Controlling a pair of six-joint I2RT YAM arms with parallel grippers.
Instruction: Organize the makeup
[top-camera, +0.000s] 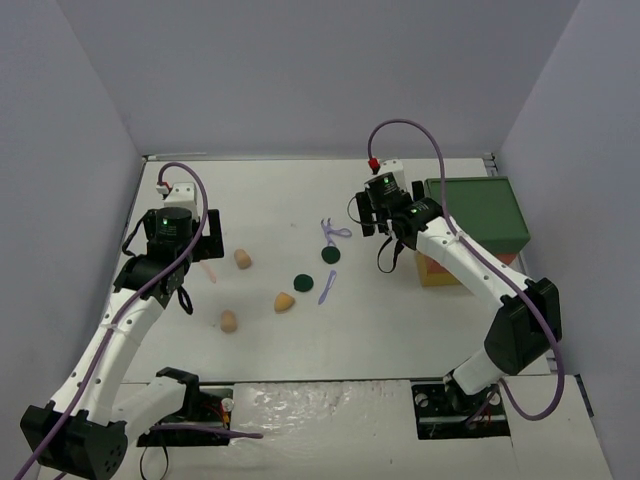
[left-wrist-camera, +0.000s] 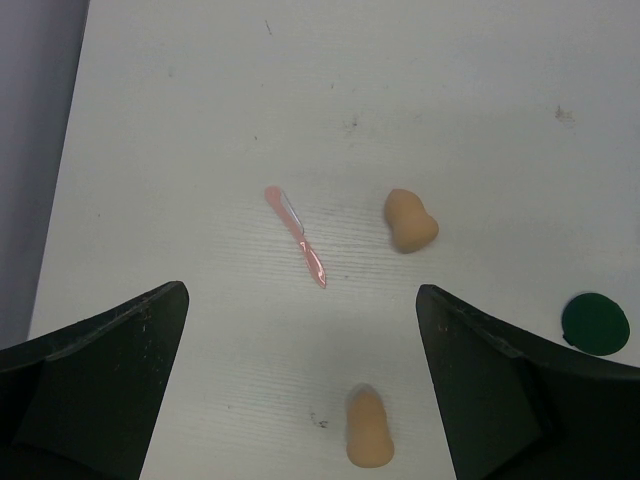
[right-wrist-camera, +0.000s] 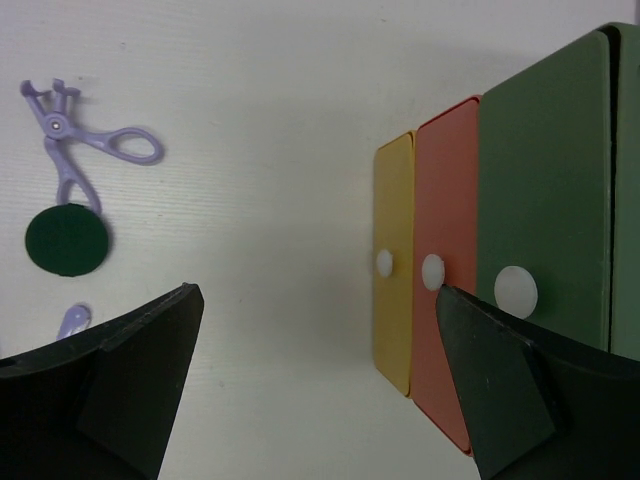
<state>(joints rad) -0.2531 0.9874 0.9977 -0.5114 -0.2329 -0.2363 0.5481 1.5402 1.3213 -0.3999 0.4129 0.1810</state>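
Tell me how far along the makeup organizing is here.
Nothing looks sorted yet: the three sponges, two green discs, lilac tools and pink stick lie loose on the table. Nothing is in hand: the left gripper is open above the pink stick, and the right gripper is open and empty beside the layered box. All the makeup is left to do.

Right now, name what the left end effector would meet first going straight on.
Likely the pink stick, lying nearly centred ahead of the open left end effector; depth is hard to judge.
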